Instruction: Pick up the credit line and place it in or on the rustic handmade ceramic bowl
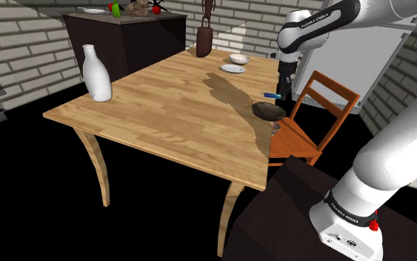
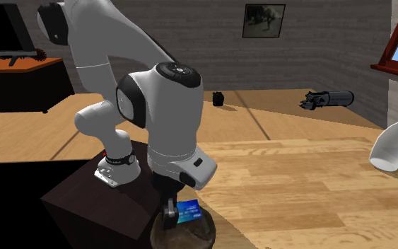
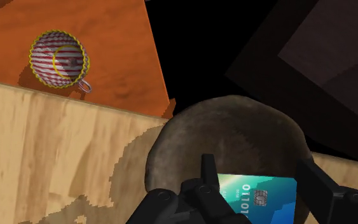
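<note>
While you read the wrist view, note the gripper (image 3: 260, 179) pinching a blue-teal card (image 3: 260, 198). One black finger presses on each of two opposite edges, and the chip and pale lettering face the camera.

- Card position: over the hollow of a dark brown, rough-surfaced bowl (image 3: 234, 137). You cannot tell whether the card touches the bowl's inside.
- Bowl position: on the wooden table (image 3: 44, 165), right at the table edge. A black area lies past that edge.
- Shoulder view: the bowl (image 1: 268, 110) sits at the table's right edge, close to the chair (image 1: 325, 104). The card (image 1: 272, 96) shows as a thin blue sliver just above it, under the gripper (image 1: 278, 94).
- Second exterior view: the gripper (image 2: 178, 212) hangs from the bent white arm, with the card (image 2: 188, 211) level with the rim of the bowl (image 2: 190, 237).
- Chair seat: in the wrist view, a red-and-white striped cup (image 3: 58, 59) with a yellow rim stands on the orange seat, beyond the table edge and well apart from the bowl.
- Elsewhere on the table: a white vase (image 1: 95, 73) stands upright near the near-left corner in the shoulder view.
</note>
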Controlling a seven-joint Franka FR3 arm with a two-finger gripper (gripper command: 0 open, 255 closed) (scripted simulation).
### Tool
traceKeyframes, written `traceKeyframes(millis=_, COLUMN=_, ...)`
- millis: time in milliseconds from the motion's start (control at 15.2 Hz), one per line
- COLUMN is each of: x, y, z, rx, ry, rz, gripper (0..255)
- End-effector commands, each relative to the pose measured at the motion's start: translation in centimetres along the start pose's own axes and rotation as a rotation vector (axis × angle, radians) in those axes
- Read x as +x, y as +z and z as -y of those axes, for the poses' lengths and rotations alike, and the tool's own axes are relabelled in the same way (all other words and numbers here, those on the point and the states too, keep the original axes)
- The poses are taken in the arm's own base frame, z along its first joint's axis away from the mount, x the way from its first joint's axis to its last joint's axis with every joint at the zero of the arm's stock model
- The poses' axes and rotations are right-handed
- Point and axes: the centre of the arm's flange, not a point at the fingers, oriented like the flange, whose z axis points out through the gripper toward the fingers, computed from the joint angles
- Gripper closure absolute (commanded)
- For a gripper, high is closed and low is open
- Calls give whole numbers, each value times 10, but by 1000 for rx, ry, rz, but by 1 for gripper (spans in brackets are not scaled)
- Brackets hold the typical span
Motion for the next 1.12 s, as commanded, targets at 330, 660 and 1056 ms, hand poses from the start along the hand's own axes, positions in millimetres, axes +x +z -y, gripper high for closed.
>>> traceKeyframes(millis=330, x=4, y=37, z=-3, rx=0, ry=-1, rz=0, gripper=255)
traceKeyframes(millis=660, x=8, y=63, z=-3, rx=0, ry=-1, rz=0, gripper=255)
traceKeyframes(millis=1056, x=8, y=66, z=-4, rx=0, ry=-1, rz=0, gripper=255)
